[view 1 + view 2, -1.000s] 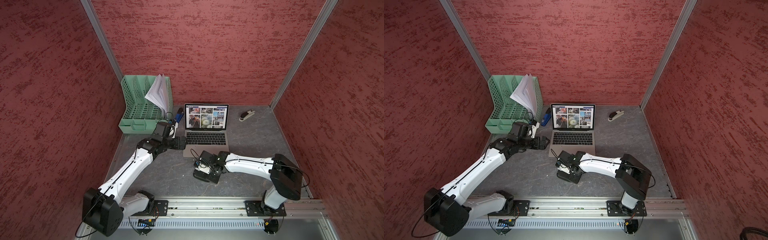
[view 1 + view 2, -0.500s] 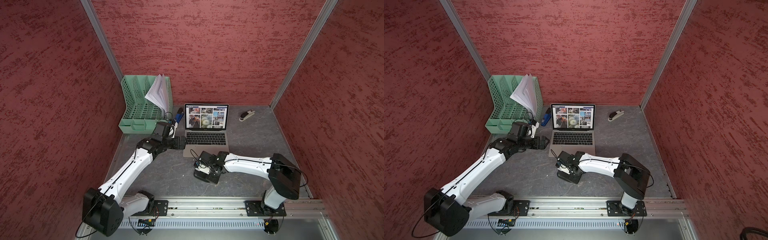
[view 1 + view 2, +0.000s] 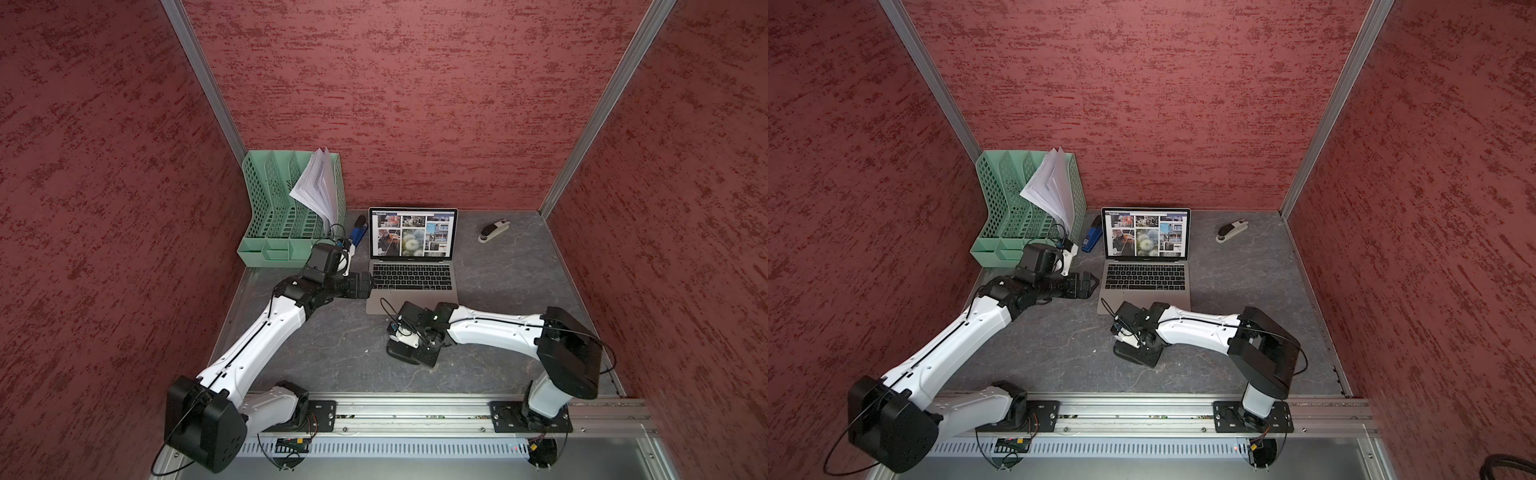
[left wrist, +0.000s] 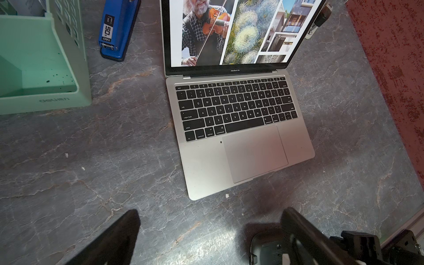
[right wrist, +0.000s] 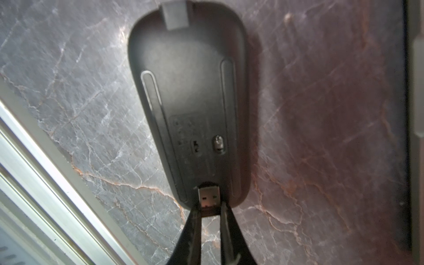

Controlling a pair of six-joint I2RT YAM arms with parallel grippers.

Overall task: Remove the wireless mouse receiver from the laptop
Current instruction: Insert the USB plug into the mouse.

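The wireless mouse receiver (image 5: 208,197) is a small metal-ended plug pinched between the fingers of my right gripper (image 5: 209,210). It hangs just over a slot at one end of the black mouse (image 5: 190,91), which lies underside up on the table in front of the laptop (image 3: 411,291). The silver-grey laptop (image 4: 241,146) stands open, its screen showing a photo collage. My left gripper (image 4: 211,213) is open with nothing in it. It hovers well above the table beside the laptop's left edge (image 3: 1102,291), and in the top views its jaws (image 3: 1092,284) point at that edge.
A green file rack (image 3: 286,216) with papers stands at the back left, with a blue stapler (image 4: 117,29) between it and the laptop. A black and white stapler (image 3: 492,230) lies at the back right. An aluminium rail (image 3: 415,411) runs along the front edge. Red walls enclose the table.
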